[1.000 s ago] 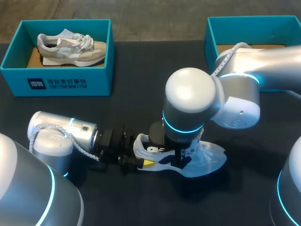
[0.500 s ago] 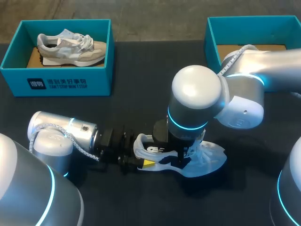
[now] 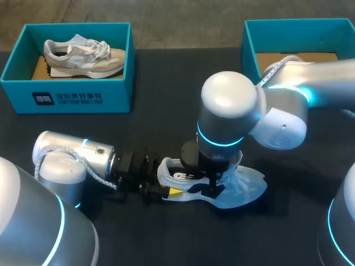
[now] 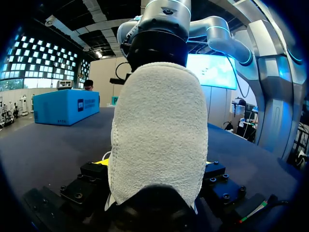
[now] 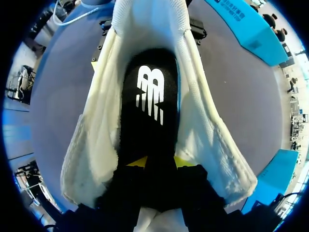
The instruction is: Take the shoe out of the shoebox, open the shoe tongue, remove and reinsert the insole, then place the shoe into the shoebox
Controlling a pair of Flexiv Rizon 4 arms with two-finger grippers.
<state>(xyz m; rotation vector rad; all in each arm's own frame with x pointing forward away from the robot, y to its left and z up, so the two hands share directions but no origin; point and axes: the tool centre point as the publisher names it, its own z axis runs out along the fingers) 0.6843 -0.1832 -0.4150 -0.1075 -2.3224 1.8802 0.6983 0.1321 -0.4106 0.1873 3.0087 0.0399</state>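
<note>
- Right arm has edged down over the shoe.
- Only the right wrist view shows the insole inside, right gripper part open over it.
- Left gripper clamps the heel.

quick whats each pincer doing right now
Left pincer: closed on the heel of the shoe.
Right pincer: part open over the insole, which lies inside the shoe.

**Head view:** high above the white shoe, far off, facing down. **Left wrist view:** low and level, pressed close behind the shoe's heel, facing along it. **Right wrist view:** close above the shoe's opening, facing down into it. All three views share the shoe.
</note>
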